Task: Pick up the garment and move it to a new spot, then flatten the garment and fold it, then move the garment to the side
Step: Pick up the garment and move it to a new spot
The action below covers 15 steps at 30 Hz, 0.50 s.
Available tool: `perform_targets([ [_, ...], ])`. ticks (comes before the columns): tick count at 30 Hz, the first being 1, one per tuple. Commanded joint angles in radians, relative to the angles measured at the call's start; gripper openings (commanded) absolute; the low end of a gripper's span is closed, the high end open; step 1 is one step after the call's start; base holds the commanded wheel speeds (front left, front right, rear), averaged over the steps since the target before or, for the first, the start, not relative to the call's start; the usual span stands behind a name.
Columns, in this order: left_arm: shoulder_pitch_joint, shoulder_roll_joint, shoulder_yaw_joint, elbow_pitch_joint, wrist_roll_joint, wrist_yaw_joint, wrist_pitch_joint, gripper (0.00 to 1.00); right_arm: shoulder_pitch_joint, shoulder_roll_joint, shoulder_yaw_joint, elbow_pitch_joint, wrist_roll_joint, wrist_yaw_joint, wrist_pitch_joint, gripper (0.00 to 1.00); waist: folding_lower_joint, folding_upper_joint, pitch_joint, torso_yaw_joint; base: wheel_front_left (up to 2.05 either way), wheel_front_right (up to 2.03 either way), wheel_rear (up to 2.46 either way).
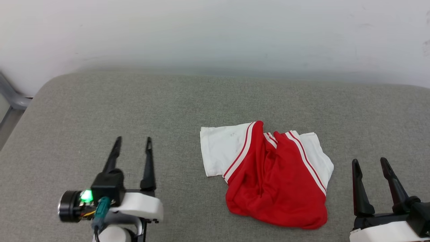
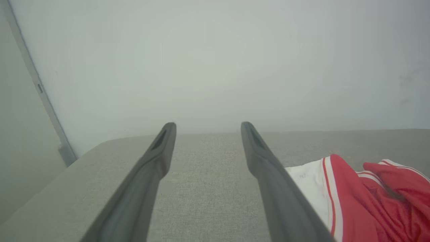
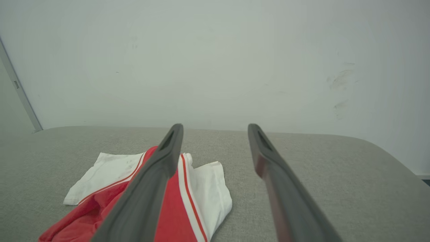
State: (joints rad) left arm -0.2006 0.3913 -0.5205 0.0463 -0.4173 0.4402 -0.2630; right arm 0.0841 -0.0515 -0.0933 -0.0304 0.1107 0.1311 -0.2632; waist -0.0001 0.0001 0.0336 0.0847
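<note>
The garment (image 1: 272, 174), a red jersey with white sleeves and striped trim, lies crumpled on the grey cushioned surface (image 1: 134, 111), right of centre in the head view. Its number and lettering are hidden. My left gripper (image 1: 132, 143) stands open well to the left of it, with nothing between its fingers; the left wrist view has the garment (image 2: 362, 198) at its lower right. My right gripper (image 1: 369, 164) is open just right of the garment, apart from it. In the right wrist view the garment (image 3: 188, 198) lies at lower left, partly behind my left finger (image 3: 161, 171).
A pale wall (image 1: 215, 33) rises behind the grey surface. A grey metal frame piece (image 1: 10, 97) stands off the surface's rounded left corner. Bare grey fabric stretches left of the garment and behind it.
</note>
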Motion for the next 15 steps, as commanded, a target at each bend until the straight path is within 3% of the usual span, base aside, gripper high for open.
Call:
perform_targets([
  [1,0.029,-0.017,0.038,-0.021,0.020,-0.001,-0.002,1.00,0.013,0.002,-0.002,0.004,0.002,-0.001,-0.002,1.00,0.0001,-0.0001,-0.004,0.001,0.00,0.00,0.00],
  [7,0.166,-0.093,0.189,-0.073,0.117,-0.063,-0.003,1.00,0.024,0.002,-0.004,0.017,0.011,-0.001,-0.002,1.00,0.0001,-0.0001,-0.022,0.007,0.00,0.00,0.00],
  [15,0.271,-0.168,0.293,-0.080,0.220,-0.210,-0.003,1.00,0.042,0.002,-0.003,0.032,0.019,-0.001,-0.002,1.00,0.0001,-0.0001,-0.038,0.010,0.00,0.00,0.00],
])
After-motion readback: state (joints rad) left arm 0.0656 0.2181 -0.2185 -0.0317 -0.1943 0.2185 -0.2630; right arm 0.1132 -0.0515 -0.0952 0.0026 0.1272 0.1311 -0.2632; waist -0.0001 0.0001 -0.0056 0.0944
